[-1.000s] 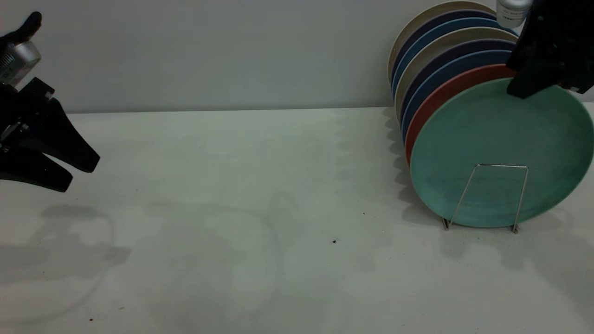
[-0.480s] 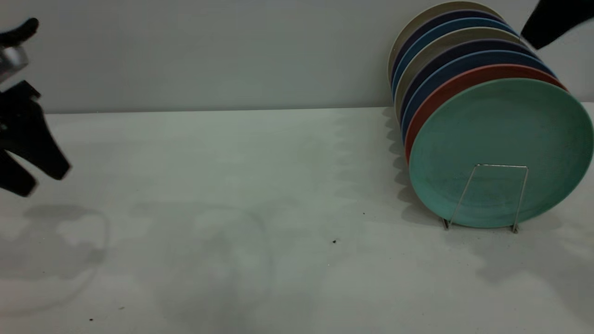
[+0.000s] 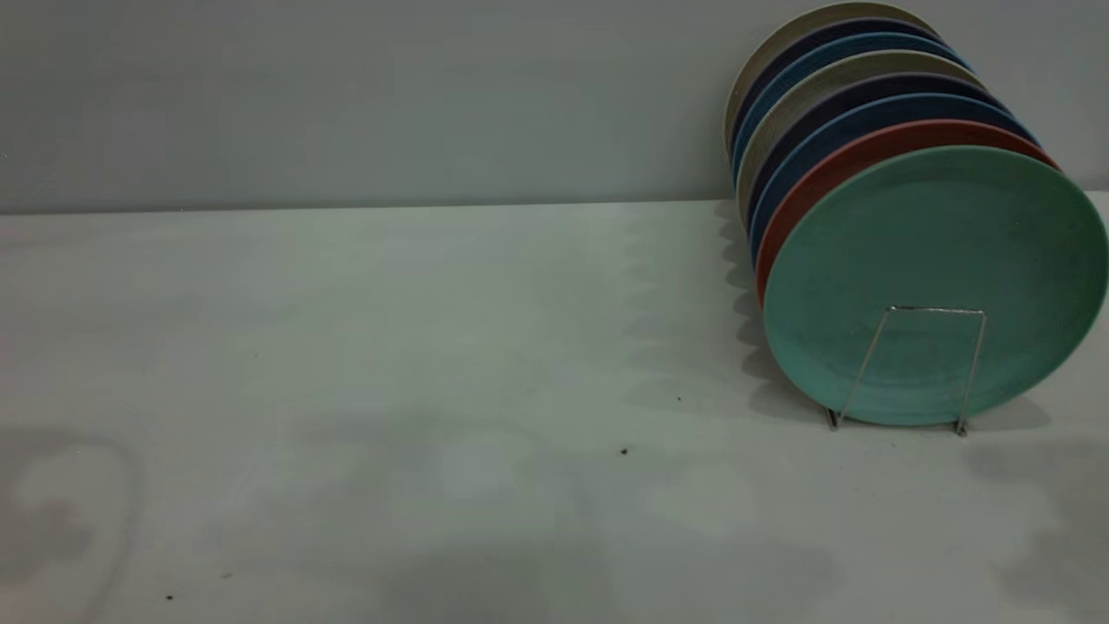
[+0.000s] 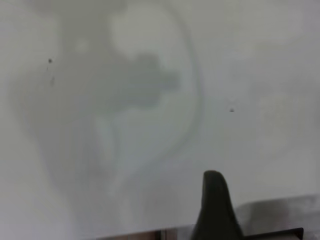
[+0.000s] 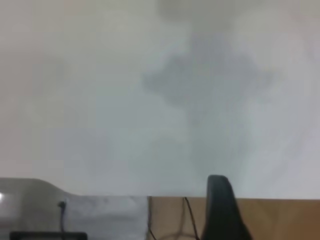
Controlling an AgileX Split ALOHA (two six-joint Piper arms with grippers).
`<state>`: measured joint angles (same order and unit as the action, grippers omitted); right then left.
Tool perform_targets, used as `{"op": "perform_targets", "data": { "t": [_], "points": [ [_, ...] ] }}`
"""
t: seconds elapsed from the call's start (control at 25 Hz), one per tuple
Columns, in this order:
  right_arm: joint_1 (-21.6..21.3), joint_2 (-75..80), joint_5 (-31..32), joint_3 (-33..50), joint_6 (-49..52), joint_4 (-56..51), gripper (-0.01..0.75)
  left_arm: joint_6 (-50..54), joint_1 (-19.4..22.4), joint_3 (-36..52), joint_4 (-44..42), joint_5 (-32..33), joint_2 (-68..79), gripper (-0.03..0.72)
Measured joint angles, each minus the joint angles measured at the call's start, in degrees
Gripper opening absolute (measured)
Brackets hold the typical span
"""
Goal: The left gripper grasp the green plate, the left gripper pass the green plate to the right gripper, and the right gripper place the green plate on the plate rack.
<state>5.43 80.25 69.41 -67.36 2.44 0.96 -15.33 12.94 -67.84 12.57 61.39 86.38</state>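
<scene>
The white table (image 3: 390,347) fills most of the exterior view, bare across its left and middle apart from soft shadows and a few dark specks. At its far right a row of plates stands on edge, leaning back one behind another toward the wall. The green plate (image 3: 936,277) is the nearest of the row, facing the camera, its lower edge on the table. Just behind it, touching or nearly so, is the salmon-pink plate (image 3: 832,169), then blue, dark purple and beige plates farther back. The plate rack (image 3: 897,368) shows as one thin silver wire loop standing upright in front of the green plate's lower part, its two feet on the table.

Neither arm appears in the exterior view. The left gripper (image 4: 215,205) shows in its own wrist view only as a single dark finger above the table; I cannot tell how its jaws stand. The right gripper (image 5: 222,207) likewise shows one dark finger over the table's edge; its state cannot be told either.
</scene>
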Motion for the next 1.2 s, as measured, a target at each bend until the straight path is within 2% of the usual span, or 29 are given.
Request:
{"op": "perform_targets", "data": {
  "t": [0.32,0.56,0.8,1.04,1.2],
  "points": [
    [0.0,-24.2,1.2,10.1,-3.3,-6.5,0.482,0.0,0.0,9.6,1.2,2.0,-20.9,0.539],
    [0.0,-43.6,1.6,17.9,-5.6,-7.0,0.482,0.0,0.0,20.5,6.5,5.2,-37.5,0.539],
    [0.0,-58.8,1.6,26.4,-7.8,-7.6,0.482,0.1,0.0,29.1,9.1,5.4,-58.4,0.539],
    [0.0,-67.2,1.6,36.3,-10.1,-7.2,0.482,3.9,0.0,32.3,9.2,5.5,-77.9,0.539],
    [0.2,-71.8,-1.4,38.0,-10.5,-6.7,0.482,2.5,-1.6,32.4,5.9,5.5,-85.0,0.536]
  ]
}}
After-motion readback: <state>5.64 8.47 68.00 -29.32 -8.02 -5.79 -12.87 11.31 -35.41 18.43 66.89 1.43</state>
